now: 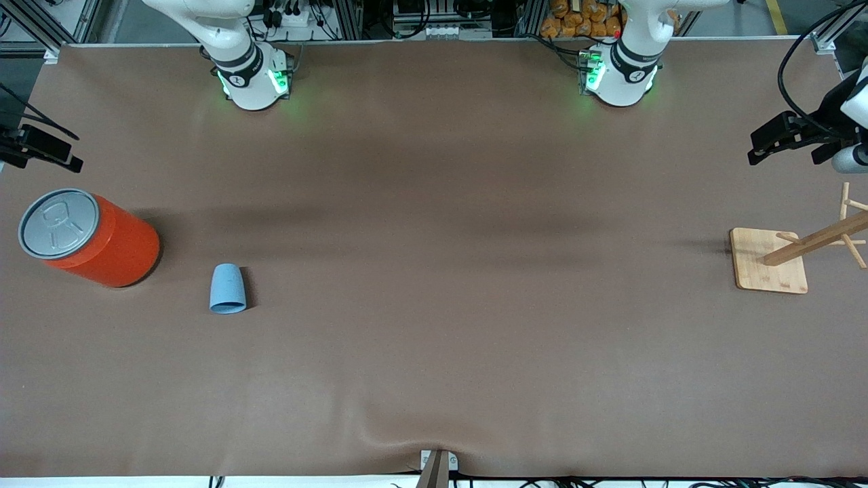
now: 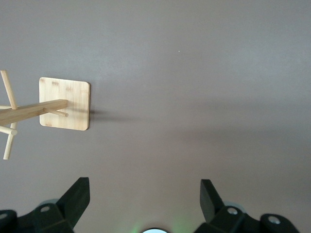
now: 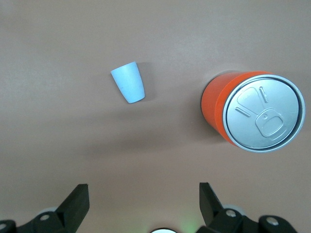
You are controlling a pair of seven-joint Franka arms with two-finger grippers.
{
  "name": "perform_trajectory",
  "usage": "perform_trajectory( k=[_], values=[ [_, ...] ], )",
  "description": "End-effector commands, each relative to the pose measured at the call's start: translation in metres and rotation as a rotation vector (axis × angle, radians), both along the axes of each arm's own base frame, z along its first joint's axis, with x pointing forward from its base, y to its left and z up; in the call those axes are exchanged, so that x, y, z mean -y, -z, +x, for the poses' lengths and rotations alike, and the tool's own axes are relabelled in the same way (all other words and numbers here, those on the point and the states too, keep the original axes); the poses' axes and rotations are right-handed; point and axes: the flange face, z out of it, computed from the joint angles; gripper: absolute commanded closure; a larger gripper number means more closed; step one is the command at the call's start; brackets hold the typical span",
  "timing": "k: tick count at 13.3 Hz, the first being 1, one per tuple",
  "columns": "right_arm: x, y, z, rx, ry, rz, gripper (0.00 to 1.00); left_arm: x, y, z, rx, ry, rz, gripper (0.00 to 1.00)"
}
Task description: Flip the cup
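The small light-blue cup (image 1: 227,290) lies on its side on the brown table, toward the right arm's end, beside the orange can. It also shows in the right wrist view (image 3: 129,83), with no opening in sight. My right gripper (image 3: 143,190) is open and empty, high over the table at that end, well apart from the cup. It shows at the edge of the front view (image 1: 47,152). My left gripper (image 2: 144,187) is open and empty, high over the left arm's end of the table (image 1: 776,139).
A large orange can (image 1: 91,237) with a grey lid stands beside the cup, closer to the table's end. A wooden peg rack on a square base (image 1: 770,261) stands at the left arm's end. The brown cloth (image 1: 434,434) bulges at the front edge.
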Motion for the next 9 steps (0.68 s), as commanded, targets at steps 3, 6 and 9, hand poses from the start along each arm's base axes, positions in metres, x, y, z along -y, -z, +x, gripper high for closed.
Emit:
perform_trajectory(
  k=[3, 6, 9],
  values=[
    [-0.002, 0.000, 0.003, -0.016, 0.001, -0.022, 0.00, 0.000, -0.005, 0.002, -0.004, 0.018, -0.007, 0.00],
    [-0.015, 0.013, 0.006, -0.039, -0.026, -0.020, 0.00, -0.002, -0.006, 0.002, -0.004, 0.013, -0.007, 0.00],
    [-0.022, 0.049, 0.015, -0.059, -0.103, -0.009, 0.00, -0.001, -0.003, 0.002, -0.009, 0.010, -0.007, 0.00]
  ],
)
